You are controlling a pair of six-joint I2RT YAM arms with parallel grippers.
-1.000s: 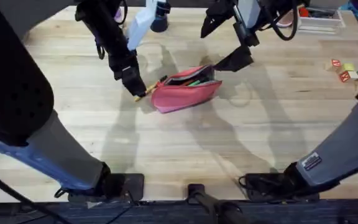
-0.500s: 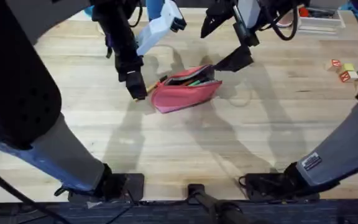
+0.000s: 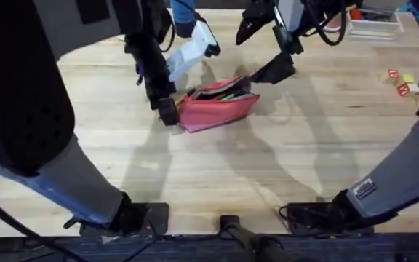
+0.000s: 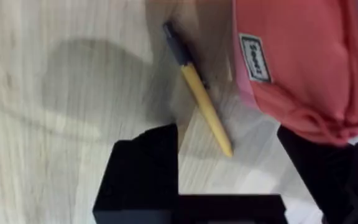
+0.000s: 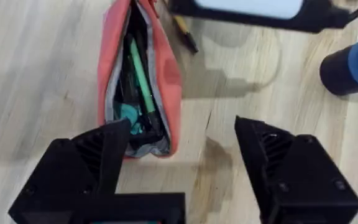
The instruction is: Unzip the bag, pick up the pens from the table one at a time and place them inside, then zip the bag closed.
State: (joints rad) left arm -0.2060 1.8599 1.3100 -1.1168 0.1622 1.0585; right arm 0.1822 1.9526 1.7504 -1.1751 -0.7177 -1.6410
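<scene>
Left claw (image 4: 229, 177) spread over yellow pen (image 4: 205, 107) — beside open bag (image 3: 219, 106), green pen (image 5: 140, 74) inside

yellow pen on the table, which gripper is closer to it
Left. The left gripper hangs right over the yellow pen, open fingers either side of its end, beside the bag. The right gripper is open at the bag's far end.

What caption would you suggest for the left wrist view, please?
Open left jaws straddle the yellow-orange pen lying on the table beside the pink bag.
</scene>
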